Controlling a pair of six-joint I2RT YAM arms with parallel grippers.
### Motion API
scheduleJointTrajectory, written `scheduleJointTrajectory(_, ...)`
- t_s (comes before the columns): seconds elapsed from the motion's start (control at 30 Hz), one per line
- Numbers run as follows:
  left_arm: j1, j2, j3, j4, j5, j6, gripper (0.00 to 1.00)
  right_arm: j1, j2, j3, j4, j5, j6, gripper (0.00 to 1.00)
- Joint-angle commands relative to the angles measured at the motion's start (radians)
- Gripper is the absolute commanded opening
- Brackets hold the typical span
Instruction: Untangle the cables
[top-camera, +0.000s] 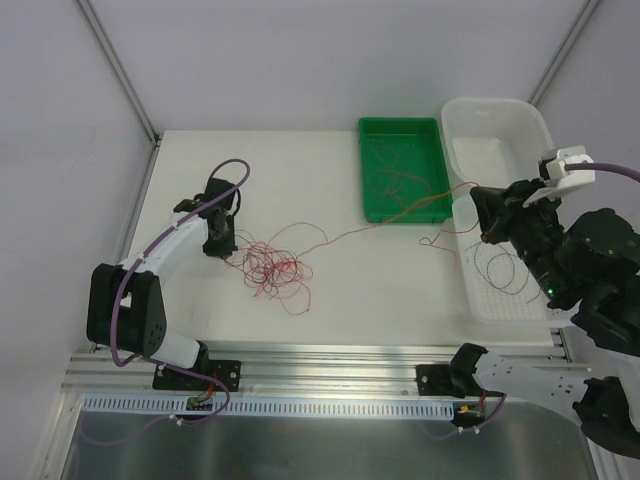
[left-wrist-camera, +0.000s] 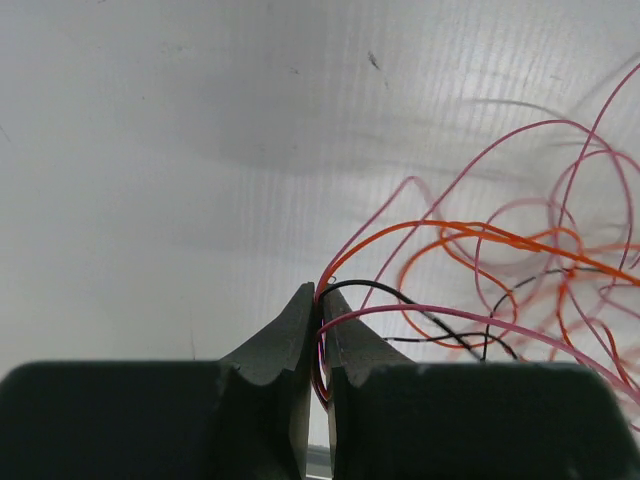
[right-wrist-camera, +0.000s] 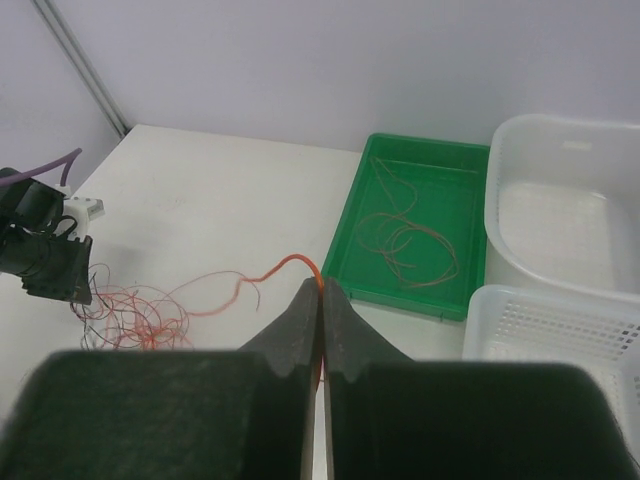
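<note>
A tangle of thin red, orange and black cables (top-camera: 272, 267) lies on the white table left of centre. My left gripper (top-camera: 222, 243) is at the tangle's left edge, shut on several strands; in the left wrist view (left-wrist-camera: 320, 295) red, pink and black wires run between the pads. One orange cable (top-camera: 350, 232) stretches from the tangle to my right gripper (top-camera: 487, 237), which is shut on it above the white basket's left rim. The right wrist view shows the orange cable (right-wrist-camera: 285, 264) entering the shut tips (right-wrist-camera: 321, 288).
A green tray (top-camera: 432, 140) at the back holds a few loose cables (top-camera: 400, 182). A white tub (top-camera: 531, 122) stands at the back right. In front of it a white perforated basket (top-camera: 480, 305) holds dark wires (top-camera: 505, 268).
</note>
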Motion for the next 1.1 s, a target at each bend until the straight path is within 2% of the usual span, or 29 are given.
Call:
scheduleJointTrajectory(0.0, -0.007, -0.012, 0.022, -0.036, -0.072, 0.016, 0.06, -0.003, 0.053, 0.023, -0.004, -0.011, -0.027, 0.01)
scheduleJointTrajectory(0.17, 0.002, -0.019, 0.025, -0.039, -0.107, 0.016, 0.05, -0.007, 0.089, -0.023, 0.0, 0.02, -0.024, 0.01)
scheduleJointTrajectory(0.3, 0.002, -0.051, 0.028, -0.036, -0.095, 0.013, 0.04, -0.031, 0.152, -0.094, -0.021, -0.002, 0.049, 0.01)
scheduleJointTrajectory(0.63, 0.001, -0.098, 0.019, -0.009, 0.021, 0.021, 0.02, -0.149, 0.394, -0.497, 0.134, -0.27, 0.27, 0.02)
scheduleJointTrajectory(0.67, 0.001, -0.099, 0.019, -0.007, 0.025, 0.021, 0.02, -0.157, 0.415, -0.532, 0.138, -0.278, 0.276, 0.07)
scheduleJointTrajectory(0.7, 0.001, -0.104, 0.017, -0.006, 0.031, 0.021, 0.02, -0.166, 0.467, -0.54, 0.137, -0.282, 0.279, 0.27)
scheduleJointTrajectory(0.8, 0.001, -0.107, 0.017, -0.002, 0.057, 0.021, 0.02, -0.154, 0.541, -0.519, 0.122, -0.324, 0.244, 0.5)
scheduleJointTrajectory(0.9, -0.001, -0.111, 0.019, -0.001, 0.063, 0.021, 0.02, -0.123, 0.566, -0.462, 0.143, -0.396, 0.166, 0.67)
scheduleJointTrajectory(0.97, -0.001, -0.114, 0.019, -0.002, 0.064, 0.02, 0.02, -0.115, 0.589, -0.43, 0.164, -0.448, 0.125, 0.72)
scheduleJointTrajectory(1.07, -0.001, -0.116, 0.017, 0.001, 0.072, 0.023, 0.02, -0.117, 0.638, -0.373, 0.201, -0.526, 0.088, 0.72)
